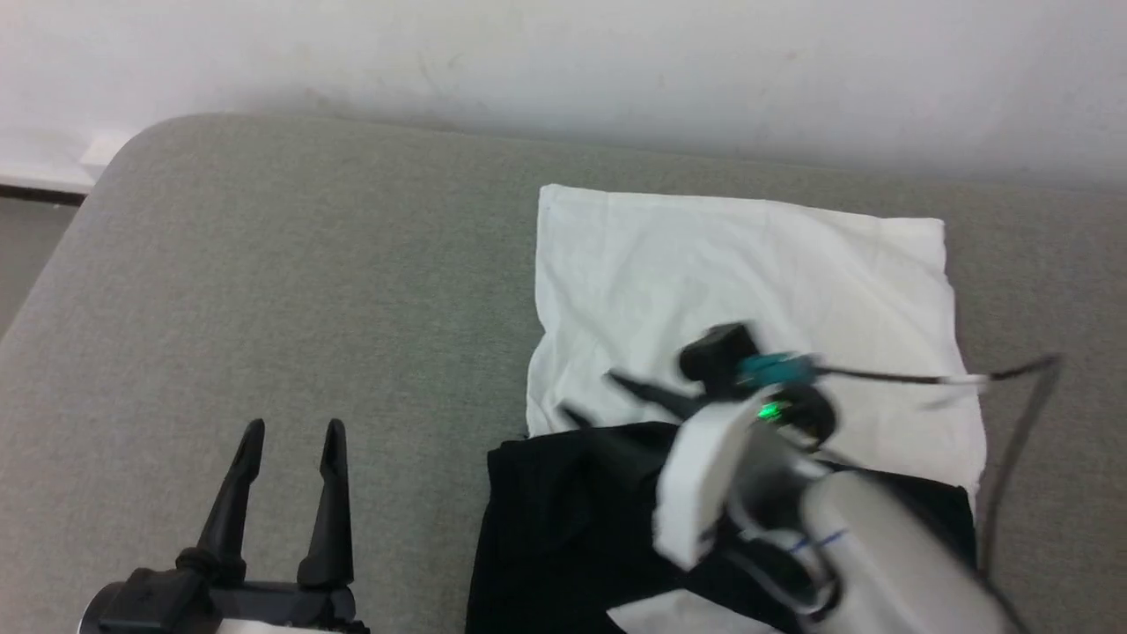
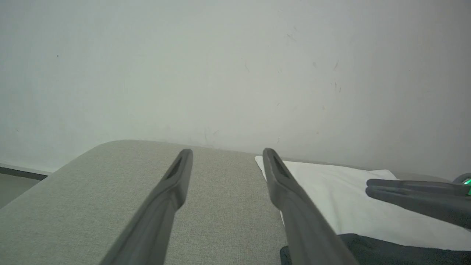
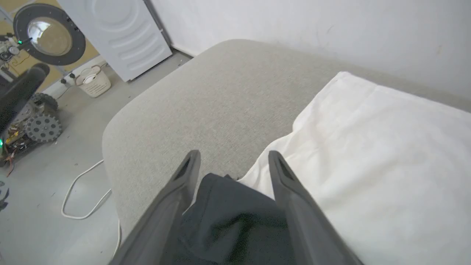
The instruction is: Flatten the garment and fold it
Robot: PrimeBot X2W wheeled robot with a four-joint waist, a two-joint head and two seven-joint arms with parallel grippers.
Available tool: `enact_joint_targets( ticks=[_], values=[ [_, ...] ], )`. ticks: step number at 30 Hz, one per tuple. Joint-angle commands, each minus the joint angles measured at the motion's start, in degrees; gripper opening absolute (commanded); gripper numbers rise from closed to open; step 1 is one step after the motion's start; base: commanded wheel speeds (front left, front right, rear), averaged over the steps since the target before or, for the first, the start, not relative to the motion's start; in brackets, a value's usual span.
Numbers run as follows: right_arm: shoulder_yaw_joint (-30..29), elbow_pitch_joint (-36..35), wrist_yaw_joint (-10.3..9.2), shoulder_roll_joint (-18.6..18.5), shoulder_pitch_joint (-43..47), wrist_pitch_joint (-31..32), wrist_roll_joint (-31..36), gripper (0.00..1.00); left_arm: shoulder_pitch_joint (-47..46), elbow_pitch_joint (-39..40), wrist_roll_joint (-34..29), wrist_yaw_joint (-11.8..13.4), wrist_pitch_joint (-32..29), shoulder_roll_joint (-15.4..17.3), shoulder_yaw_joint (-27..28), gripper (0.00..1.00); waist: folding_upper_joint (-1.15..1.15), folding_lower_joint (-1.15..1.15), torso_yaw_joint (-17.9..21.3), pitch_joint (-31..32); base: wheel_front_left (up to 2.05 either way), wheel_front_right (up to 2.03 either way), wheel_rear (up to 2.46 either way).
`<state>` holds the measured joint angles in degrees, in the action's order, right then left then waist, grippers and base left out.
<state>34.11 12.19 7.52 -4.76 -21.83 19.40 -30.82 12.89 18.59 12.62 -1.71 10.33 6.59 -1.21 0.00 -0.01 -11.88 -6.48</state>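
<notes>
Left gripper [image 1: 294,427]: low at the left of the head view, over bare grey cushion [image 1: 264,264]. Fingers upright and spread wide, nothing between them, touching nothing. It is well apart from the garment [image 1: 748,282], which lies off to its right.

Garment: on the right half of the cushion, near the wall [image 2: 220,73]. The cream body is folded into a flat rectangle on the far side. A black fold [image 1: 563,519] lies across its near edge, and a small strip of cream shows again below that.

Right gripper [image 1: 588,394]: reaches in from the lower right, fingers pointing left over the line where black meets cream. Jaws stand wide apart and grip nothing. The right wrist view looks down between the two fingers: the black fold sits in the gap and under them, cream cloth lies just to the right, bare cushion ahead and to the left. I cannot tell whether the fingers rest on the cloth or hang just above it.

View differences:
- The left wrist view shows the right gripper's fingers [image 2: 415,186] from the side, nearly overlapping, above the cream panel near its black edge. The gap between them cannot be read from there.
- The right wrist view takes in the room past the cushion's left end: a washing machine [image 3: 121,33] with its round door [image 3: 49,35] swung open, a pale basket [image 3: 92,81], and a white cable [image 3: 79,195] looped on the floor [image 3: 44,184].
- The head view shows the most of the folded outline of the garment.
</notes>
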Motion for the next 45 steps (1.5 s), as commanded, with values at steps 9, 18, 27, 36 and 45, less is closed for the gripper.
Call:
enact_joint_targets(
  ticks=[9, 18, 27, 36, 45],
  values=[
    [-29.7, -21.5, -0.03, -5.0, 14.8, -7.2, 13.4, 1.0, 0.3, 1.4, -0.4, 0.0, -0.6, 1.2, -0.6, 1.0, 0.0, 0.01, 7.3, 1.2, 0.0, 0.0, 0.0],
    [-44.2, -30.8, -0.03, 1.5, 27.8, -17.1, 22.6, 1.0, 0.1, 0.4, -1.3, 0.5, 2.2, 0.7, -1.5, 1.0, 0.0, 0.01, 11.6, 0.1, 0.0, 0.0, 0.0],
    [-44.2, -25.2, -0.03, 1.9, 33.2, -27.1, 20.7, 1.0, 1.6, -3.5, -4.8, 1.4, 4.3, 0.9, -2.3, 1.0, 0.0, 0.01, 12.4, -0.6, 0.0, 0.0, 0.0],
    [-43.2, -23.4, -0.03, 1.9, 30.8, -29.7, 19.8, 1.0, -3.2, -5.1, -3.9, 0.1, 4.6, 1.0, -2.1, 1.0, 0.0, 0.01, 12.9, -3.5, 0.0, 0.0, 0.0],
    [-42.6, -26.3, -0.03, 1.9, 26.6, -28.1, 19.3, 1.0, -25.3, -0.3, -0.4, -3.7, -9.6, 8.3, -1.0, 1.0, 0.0, 0.01, 13.9, -12.0, 0.0, 0.0, 0.0]
  ],
)
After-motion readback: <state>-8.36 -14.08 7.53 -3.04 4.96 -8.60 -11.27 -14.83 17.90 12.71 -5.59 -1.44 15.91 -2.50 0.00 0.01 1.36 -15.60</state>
